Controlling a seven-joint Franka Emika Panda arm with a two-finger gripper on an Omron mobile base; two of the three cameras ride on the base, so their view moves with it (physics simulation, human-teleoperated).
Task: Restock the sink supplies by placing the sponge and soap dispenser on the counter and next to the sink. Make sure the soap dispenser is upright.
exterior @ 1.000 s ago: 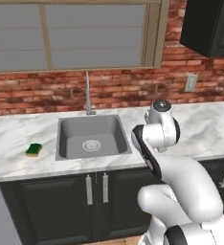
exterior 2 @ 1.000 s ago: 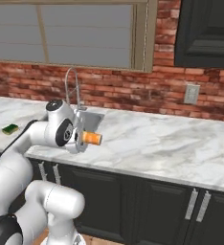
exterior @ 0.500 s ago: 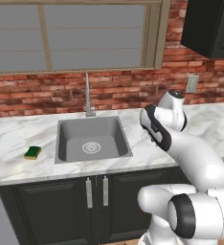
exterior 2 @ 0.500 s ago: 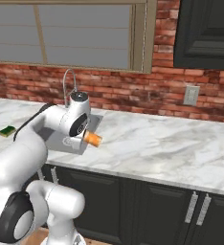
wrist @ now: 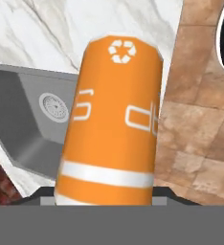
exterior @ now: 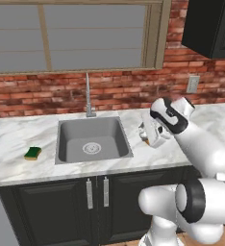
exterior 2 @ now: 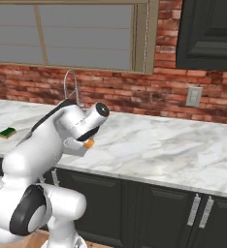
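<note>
My gripper [exterior: 149, 136] is shut on the soap dispenser [wrist: 113, 124], an orange bottle whose flat end with a recycling mark points away from the hand. It hangs over the counter [exterior: 133, 161] just right of the sink [exterior: 71, 144], near the front edge. Only a bit of orange, the soap dispenser [exterior 2: 89, 143], peeks out under the hand in the base views. The sponge [exterior: 32, 153], yellow with a green layer, lies flat on the counter left of the sink, apart from the arm. The sponge [exterior 2: 8, 132] shows at the far left in the right base view.
A thin arched faucet [exterior: 88, 96] stands behind the basin against the brick wall. A wall outlet [exterior: 193, 84] sits to the right. A broad stretch of marble [exterior 2: 173, 150] lies right of the arm. Brown floor tiles [wrist: 200, 124] show past the counter's front edge.
The arm has folded and the hand has turned. The orange bottle, earlier sticking out sideways, is now mostly hidden under the hand at about the same spot.
</note>
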